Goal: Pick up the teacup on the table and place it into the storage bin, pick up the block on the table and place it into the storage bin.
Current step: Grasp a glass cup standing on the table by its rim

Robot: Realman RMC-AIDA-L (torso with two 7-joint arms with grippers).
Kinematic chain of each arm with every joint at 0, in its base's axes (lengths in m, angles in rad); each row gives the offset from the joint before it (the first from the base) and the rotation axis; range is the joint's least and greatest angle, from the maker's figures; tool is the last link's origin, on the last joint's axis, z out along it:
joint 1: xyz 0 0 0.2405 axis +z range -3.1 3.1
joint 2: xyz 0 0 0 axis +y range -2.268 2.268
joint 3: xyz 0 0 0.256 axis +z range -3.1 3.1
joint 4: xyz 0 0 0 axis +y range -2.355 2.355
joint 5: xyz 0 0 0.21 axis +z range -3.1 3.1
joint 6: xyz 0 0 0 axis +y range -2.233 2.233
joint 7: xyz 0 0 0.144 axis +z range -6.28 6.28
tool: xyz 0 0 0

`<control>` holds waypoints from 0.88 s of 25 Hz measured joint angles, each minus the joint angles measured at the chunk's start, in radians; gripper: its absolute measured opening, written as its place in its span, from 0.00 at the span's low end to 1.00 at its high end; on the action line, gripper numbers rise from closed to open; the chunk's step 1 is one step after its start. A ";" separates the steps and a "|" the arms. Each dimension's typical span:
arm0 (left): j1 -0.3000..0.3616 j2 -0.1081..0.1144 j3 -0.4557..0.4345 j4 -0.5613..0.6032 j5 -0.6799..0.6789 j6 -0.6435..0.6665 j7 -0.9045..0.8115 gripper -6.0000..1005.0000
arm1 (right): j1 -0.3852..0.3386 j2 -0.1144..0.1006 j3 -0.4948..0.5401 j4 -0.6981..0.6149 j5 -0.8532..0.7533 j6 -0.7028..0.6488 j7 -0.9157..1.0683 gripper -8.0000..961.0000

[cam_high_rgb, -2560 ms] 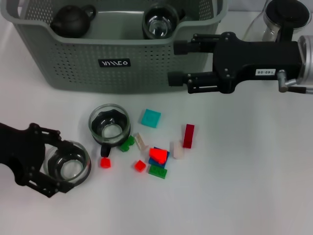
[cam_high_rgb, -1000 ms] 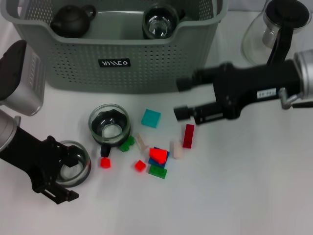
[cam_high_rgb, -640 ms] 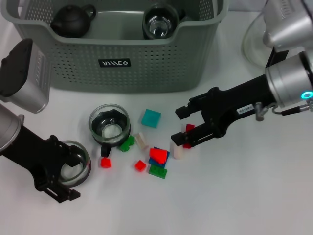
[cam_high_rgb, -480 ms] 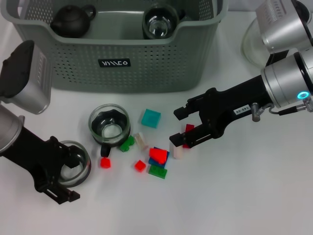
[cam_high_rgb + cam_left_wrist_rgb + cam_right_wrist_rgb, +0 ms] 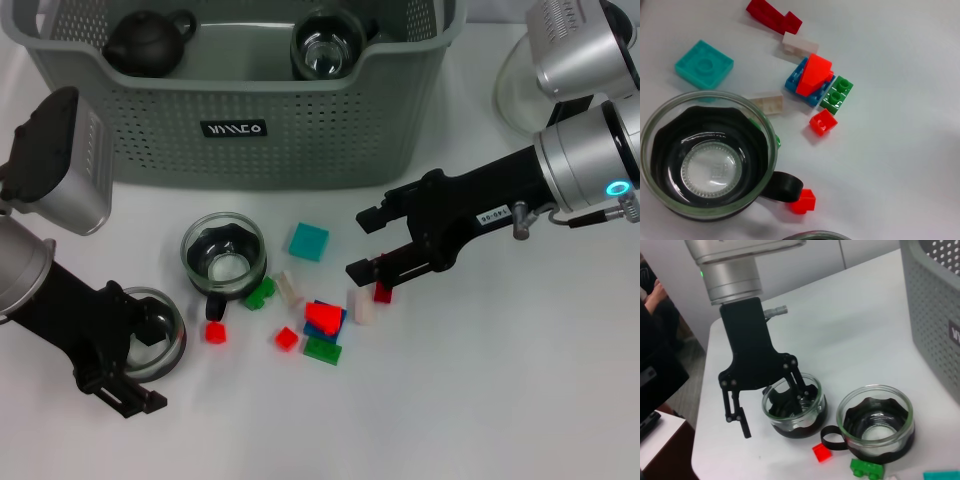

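Observation:
A glass teacup [image 5: 138, 342] sits on the table at the front left. My left gripper [image 5: 158, 362] is open astride its wall; in the right wrist view one of its fingers [image 5: 738, 412] is outside the cup [image 5: 792, 407] and the other over its rim. A second teacup [image 5: 223, 255] with a black handle stands near the blocks. My right gripper [image 5: 368, 243] is open low over a dark red block [image 5: 383, 293], which its lower finger partly hides. The storage bin [image 5: 240, 150] at the back holds a dark teapot [image 5: 150, 40] and a glass cup [image 5: 325, 45].
Loose blocks lie between the grippers: a teal one [image 5: 308, 241], two green ones [image 5: 260, 293], white ones [image 5: 360, 305], small red ones [image 5: 215, 332] and an orange-red one on blue [image 5: 322, 318]. A glass pitcher [image 5: 525, 75] stands at the back right behind my right arm.
My right gripper came down from in front of the bin to the dark red block. My left gripper came down astride the wall of the front teacup, which has not moved.

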 joint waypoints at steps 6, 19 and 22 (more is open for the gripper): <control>0.000 0.000 0.009 -0.002 0.000 0.006 -0.006 0.75 | -0.005 -0.001 0.000 0.000 0.007 0.010 0.000 0.83; -0.003 0.000 0.036 -0.008 0.004 0.001 -0.012 0.74 | -0.009 -0.001 0.002 0.000 0.009 0.016 -0.001 0.83; -0.005 0.001 0.038 -0.010 0.005 -0.001 -0.012 0.68 | -0.009 -0.002 0.003 0.000 0.009 0.017 -0.002 0.83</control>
